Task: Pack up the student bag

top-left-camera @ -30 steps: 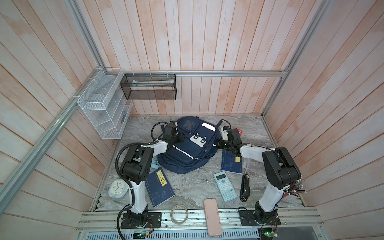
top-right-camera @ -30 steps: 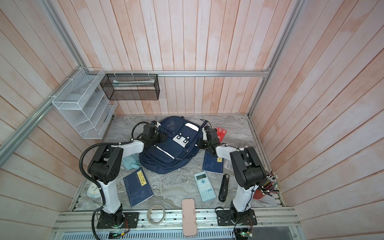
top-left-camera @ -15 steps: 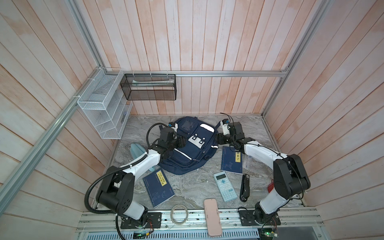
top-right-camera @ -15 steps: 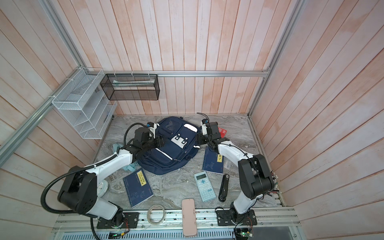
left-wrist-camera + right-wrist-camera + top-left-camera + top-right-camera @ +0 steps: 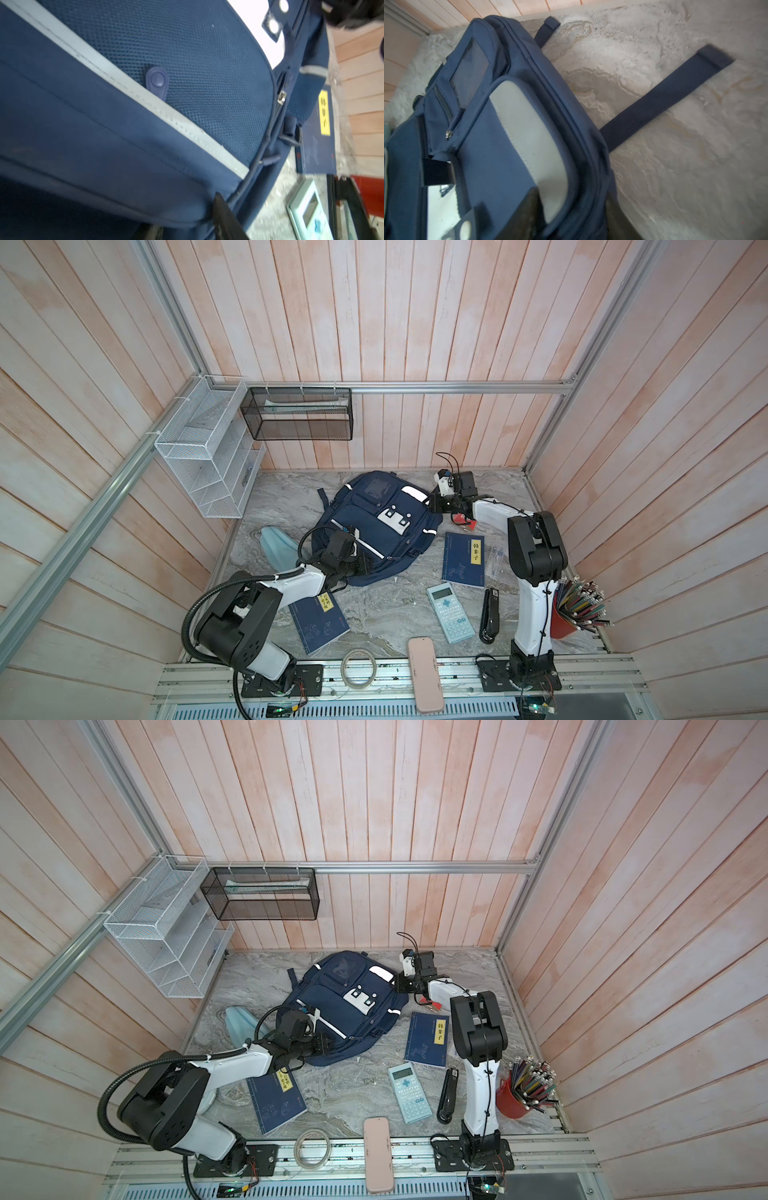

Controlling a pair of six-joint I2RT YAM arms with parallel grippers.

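Navy fabric dead centre: the bag [image 5: 376, 531] lies flat on the marble table [image 5: 390, 605], its top close to the far wall. The left gripper [image 5: 365, 566] is at the bag's near-left edge and the right gripper [image 5: 434, 504] is at its far-right edge, both against the fabric. Clenched on it or loose? I cannot tell for either; the wrist views blur there.

Room to move? There is bare marble far-left, between the bag and the white rack [image 5: 199, 464]. There is also a strip near the middle, between the left book [image 5: 322, 622] and the calculator [image 5: 450, 614]. The right side is crowded: the right book [image 5: 463, 558] just beside the bag, then the stapler [image 5: 489, 616], and the pencil cup [image 5: 567, 618] by the right edge. A pouch [image 5: 276, 545] sits just left of the bag.

Up close, the left wrist view picks out a zip pull [image 5: 156, 83] on mesh beside a grey stripe [image 5: 128, 97], too small to see from above. The right wrist view shows a strap [image 5: 664, 99] flat on marble, which I cannot pick out in the top views.
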